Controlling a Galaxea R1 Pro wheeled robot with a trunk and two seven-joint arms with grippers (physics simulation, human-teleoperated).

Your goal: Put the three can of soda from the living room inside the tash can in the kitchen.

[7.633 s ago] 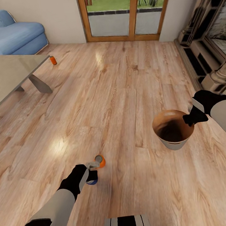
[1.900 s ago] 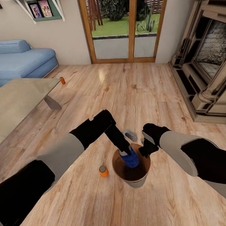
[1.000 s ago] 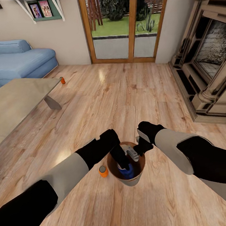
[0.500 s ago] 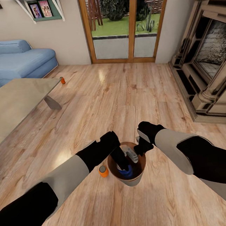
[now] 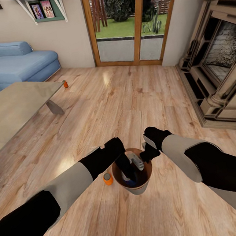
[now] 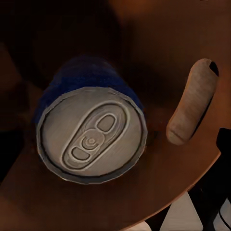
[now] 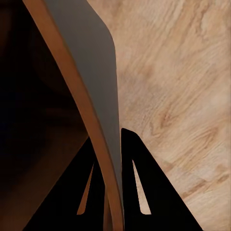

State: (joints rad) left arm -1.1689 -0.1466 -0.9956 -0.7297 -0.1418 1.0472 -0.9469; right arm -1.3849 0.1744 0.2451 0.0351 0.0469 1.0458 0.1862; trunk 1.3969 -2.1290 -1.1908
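The grey trash can (image 5: 140, 189) hangs just above the wood floor, and my right gripper (image 5: 146, 155) is shut on its rim. In the right wrist view the two black fingers (image 7: 132, 168) pinch the grey wall (image 7: 96, 72). My left gripper (image 5: 131, 170) reaches down inside the trash can with its fingers apart. Below it the dark blue soda can (image 6: 91, 130) rests on the brown bottom near the handle slot (image 6: 192, 108). One orange can (image 5: 108, 178) stands on the floor beside the trash can. The other orange can (image 5: 66, 84) stands by the table's far corner.
A low grey table (image 5: 13, 108) fills the left, with the blue sofa (image 5: 15, 64) behind it. The fireplace (image 5: 222, 64) lines the right side. Wood-framed glass doors (image 5: 132, 24) stand at the back. Open wood floor (image 5: 130, 94) lies ahead.
The blue can has dropped out of my left fingers to the bottom of the trash can. Both arms have hardly moved.
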